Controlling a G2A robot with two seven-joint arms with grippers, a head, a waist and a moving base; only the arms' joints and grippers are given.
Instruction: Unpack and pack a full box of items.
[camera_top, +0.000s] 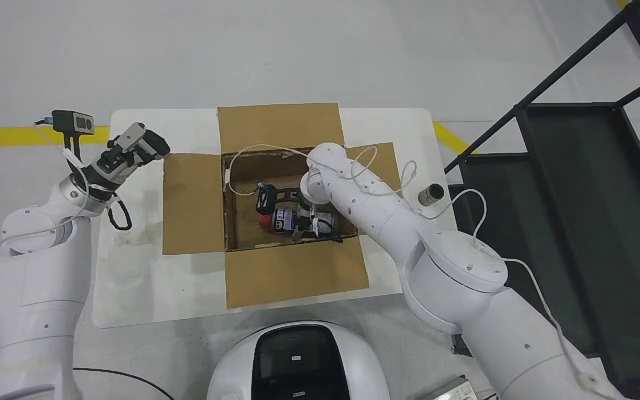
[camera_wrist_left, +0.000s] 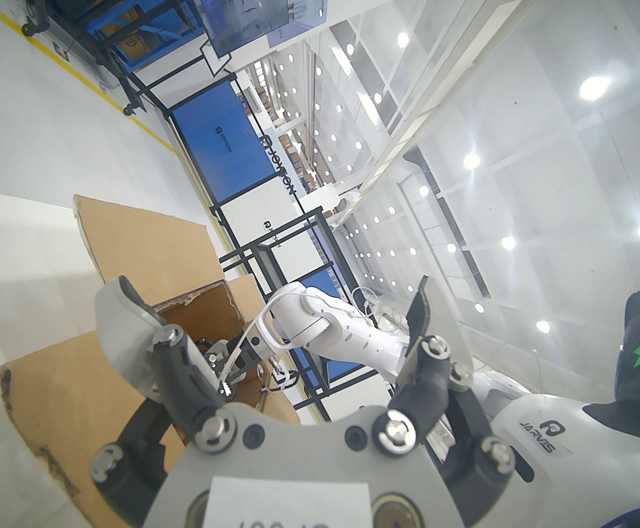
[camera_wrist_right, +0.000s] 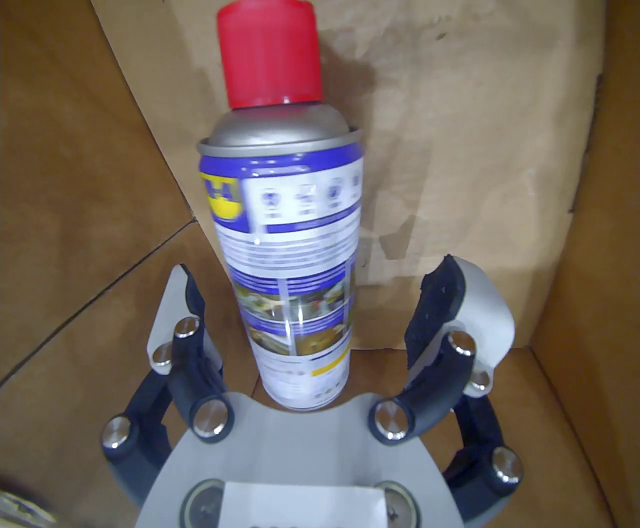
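Spray can (camera_wrist_right: 285, 280): blue and white body, red cap; inside the box.
Right gripper (camera_wrist_right: 316, 277): down in the box, fingers spread wide on either side of the can's base end, clear of it on both sides.
Box (camera_top: 280, 125): brown cardboard, flaps folded out, middle of the tabletop.
Left gripper (camera_wrist_left: 271, 300): wide open, holding nothing, beside the box's left flap.
Tabletop (camera_top: 400, 125): white; a small dark cylinder (camera_top: 432, 193) stands to the right of the box.
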